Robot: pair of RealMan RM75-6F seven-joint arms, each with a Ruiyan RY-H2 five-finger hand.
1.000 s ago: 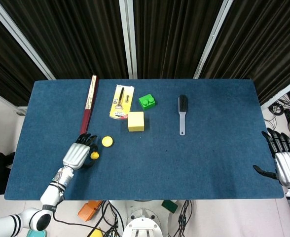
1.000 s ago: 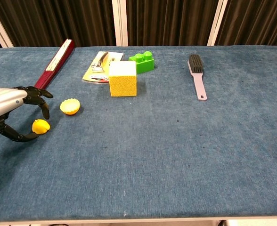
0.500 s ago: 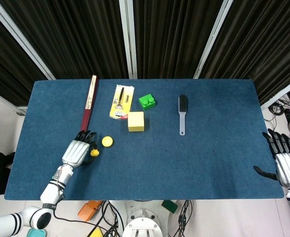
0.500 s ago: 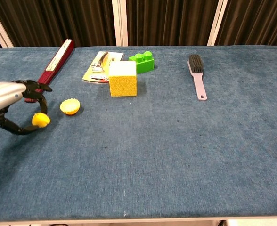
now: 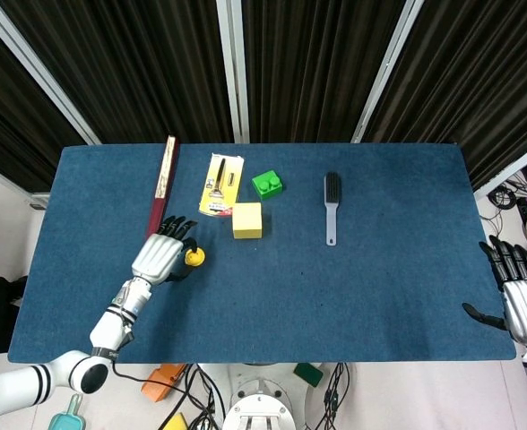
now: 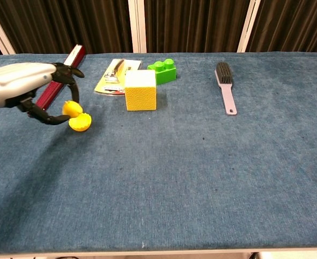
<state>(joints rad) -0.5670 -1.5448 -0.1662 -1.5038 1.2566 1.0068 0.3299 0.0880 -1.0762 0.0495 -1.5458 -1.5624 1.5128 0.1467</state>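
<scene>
Left of the textured yellow cube, left hand pinching a small round yellow piece just above a scalloped yellow cup on blue felt table, right hand hanging open beyond the right edge.

brick behind cube, brush right
</scene>
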